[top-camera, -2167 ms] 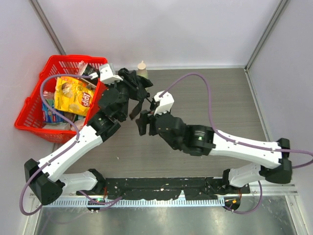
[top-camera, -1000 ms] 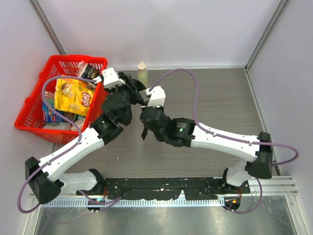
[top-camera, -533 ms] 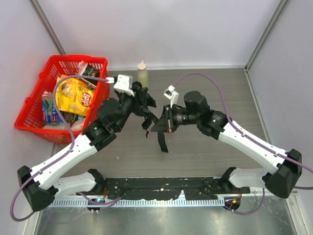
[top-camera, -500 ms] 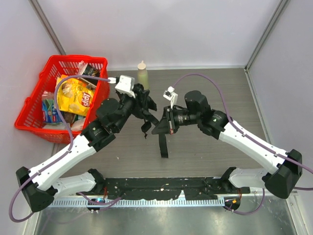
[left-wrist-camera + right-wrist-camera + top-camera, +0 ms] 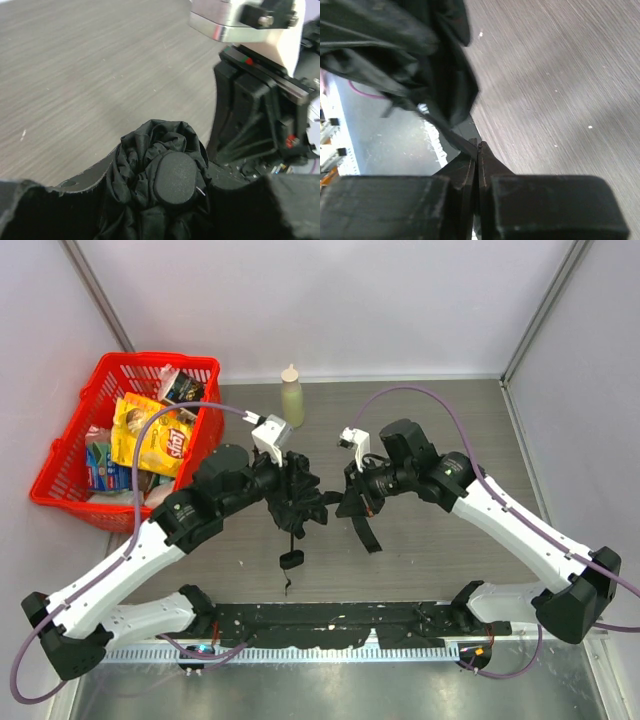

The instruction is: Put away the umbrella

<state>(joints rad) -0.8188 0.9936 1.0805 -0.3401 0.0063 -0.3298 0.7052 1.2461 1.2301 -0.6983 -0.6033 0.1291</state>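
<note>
**Black compact umbrella, gripped from two sides over the surface**

Item: umbrella (image 5: 298, 502), black fabric, crumpled into a loose, uneven bundle rather than rolled tight. Position: over the middle of the grey wood-grain surface (image 5: 450, 410), between the left arm (image 5: 130, 560) and the right arm (image 5: 520, 525). Outside the red basket (image 5: 70, 455) and well apart from it.

Left jaws: partly open, set on either side of the bunched fabric and gripping the bundle. From the left wrist, gathered folds with a smooth oval cap (image 5: 174, 178) at their centre, facing the camera. Just beyond the folds, the black and white front end of the right arm.

Right jaws: pressed fully together, nipping a thin edge of the umbrella's fabric. From the right wrist, dark folds (image 5: 440, 85) hanging across the upper left, narrowing down to the pinch. From above, a narrow black flap (image 5: 365, 530) hanging from the pinch toward the near edge.

Below the bundle: a small black part (image 5: 291, 560) dangling on a thin line, toward the near edge. Handle or strap, cannot tell.

Other contents:
- Red basket at the far left, packed with packets, among them a yellow snack bag (image 5: 150, 435).
- Cream squeeze bottle (image 5: 291, 395), upright at the back of the surface, behind the umbrella and apart from it.
- Purple cables (image 5: 420, 395), one looping above each arm.
</note>
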